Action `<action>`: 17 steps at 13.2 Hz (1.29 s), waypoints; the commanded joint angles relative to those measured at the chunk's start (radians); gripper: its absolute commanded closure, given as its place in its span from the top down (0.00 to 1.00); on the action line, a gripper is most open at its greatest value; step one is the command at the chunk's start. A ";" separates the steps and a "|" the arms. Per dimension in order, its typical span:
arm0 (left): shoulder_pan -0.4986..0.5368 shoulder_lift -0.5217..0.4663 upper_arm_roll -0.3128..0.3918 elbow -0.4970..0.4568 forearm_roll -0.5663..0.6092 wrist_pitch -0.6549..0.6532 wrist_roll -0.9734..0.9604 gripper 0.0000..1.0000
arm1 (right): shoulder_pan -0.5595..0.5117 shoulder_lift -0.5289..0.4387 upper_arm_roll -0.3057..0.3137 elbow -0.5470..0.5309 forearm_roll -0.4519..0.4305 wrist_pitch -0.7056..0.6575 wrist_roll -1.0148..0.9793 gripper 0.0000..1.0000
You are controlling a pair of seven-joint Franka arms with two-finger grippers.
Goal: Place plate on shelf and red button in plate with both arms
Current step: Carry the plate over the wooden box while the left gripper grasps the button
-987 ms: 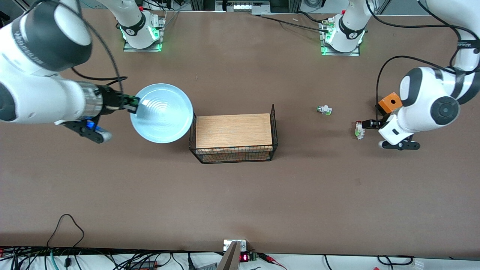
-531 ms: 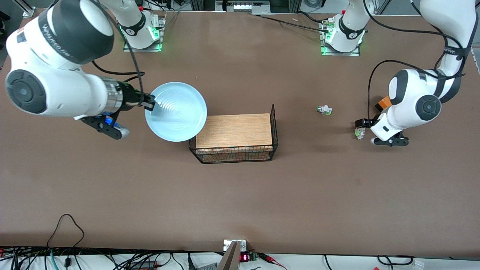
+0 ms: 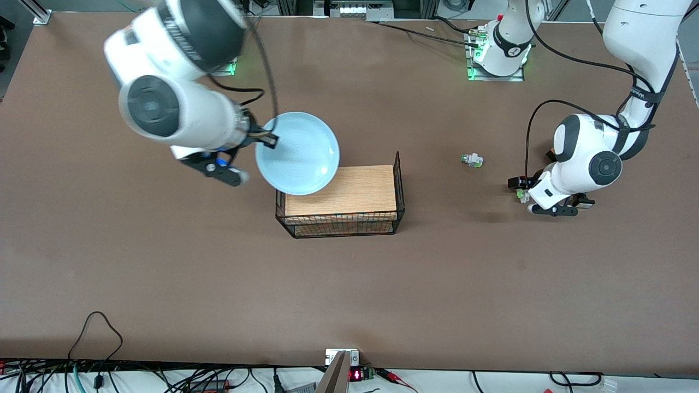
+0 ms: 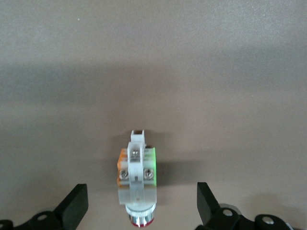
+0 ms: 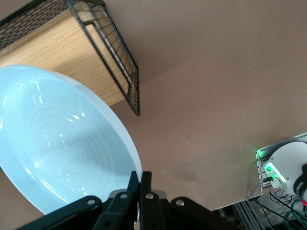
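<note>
The right arm reaches in from its own end of the surface (image 3: 164, 284), and the right end effector (image 3: 267, 139) is clenched on the rim of the plate (image 3: 297, 153). In the right wrist view, the two fingers (image 5: 139, 184) are pressed together over the edge of the light blue dish (image 5: 57, 143). The plate is carried in the air. It hangs partly over the wire basket (image 3: 400, 185), covering the basket's corner toward the right arm's end, and partly over bare surface beside the basket.

The basket sits near the middle of the surface, and a wooden block (image 3: 349, 196) fills it.

Toward the left arm's end, well apart from the basket, a small white switch (image 3: 472, 160) with green tabs lies alone on the surface.

Closer still to the left arm's end, and a little nearer to the front camera than that switch, the red button (image 3: 522, 195) lies on the surface. The left end effector (image 3: 519, 185) is low over it and released. In the left wrist view the button (image 4: 136, 177) lies between the two dark fingertips (image 4: 76, 201), which stand wide on either side and do not touch it. Its red cap points toward the wrist.
</note>
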 commanded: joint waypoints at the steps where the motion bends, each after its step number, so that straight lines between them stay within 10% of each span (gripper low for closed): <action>1: 0.011 0.026 -0.007 0.005 0.016 0.031 0.021 0.99 | 0.052 -0.006 -0.011 -0.056 -0.026 0.078 0.072 0.00; 3: 0.009 0.021 -0.007 0.005 0.016 0.024 0.024 0.75 | 0.067 -0.004 -0.011 -0.063 -0.026 0.104 0.087 0.00; 5: 0.011 0.018 -0.007 0.005 0.016 0.013 0.022 0.30 | 0.072 -0.004 -0.011 -0.105 -0.026 0.158 0.089 0.00; 8: 0.011 0.016 -0.007 0.006 0.016 0.002 0.022 0.04 | 0.096 -0.004 -0.011 -0.155 -0.026 0.224 0.090 0.00; 17: 0.001 -0.092 -0.026 0.219 0.018 -0.330 0.024 0.00 | 0.115 0.019 -0.011 -0.247 -0.029 0.410 0.089 0.00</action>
